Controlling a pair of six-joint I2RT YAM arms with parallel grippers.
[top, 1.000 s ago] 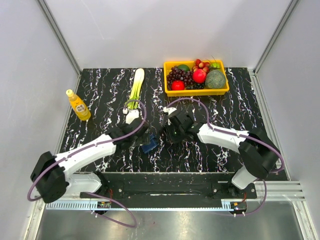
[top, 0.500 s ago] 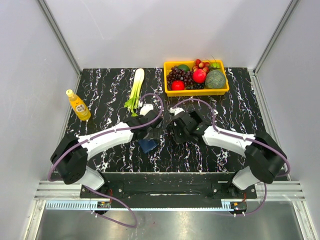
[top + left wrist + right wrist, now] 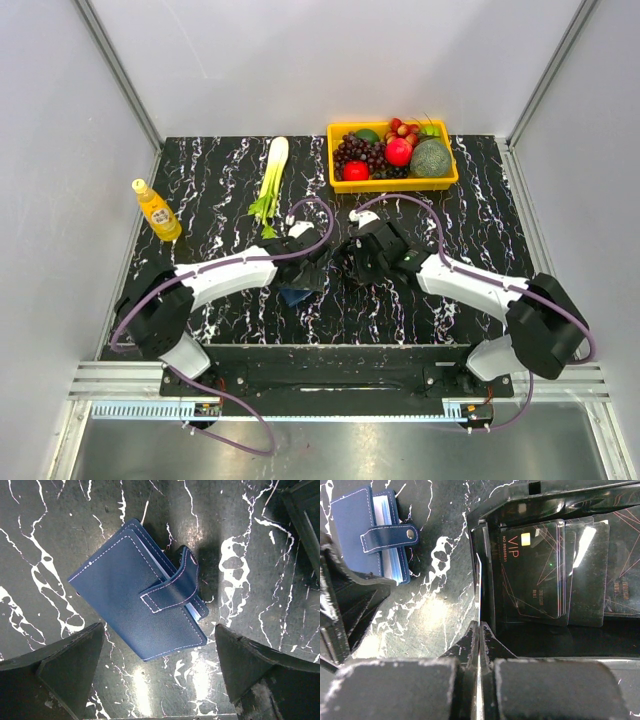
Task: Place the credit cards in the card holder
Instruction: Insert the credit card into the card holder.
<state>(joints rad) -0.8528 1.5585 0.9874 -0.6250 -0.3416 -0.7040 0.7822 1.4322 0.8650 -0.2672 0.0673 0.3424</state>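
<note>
Table (image 3: 200, 180): black top with white veining, lying under everything.
Bottle (image 3: 157, 211): orange drink, standing upright near the left edge.
Leek (image 3: 271, 178): lying lengthwise, left of the basket.
Basket (image 3: 395, 184): yellow, sitting at the far edge, holding grapes (image 3: 357, 152), an apple (image 3: 399, 152) and a melon (image 3: 431, 158).
Tray (image 3: 560, 500): black, lying open.

Bare tabletop (image 3: 50, 540) on both sides of the card holder (image 3: 137, 607) inside the spread left claw (image 3: 157, 630), black tray (image 3: 485, 580) just beside.
</note>
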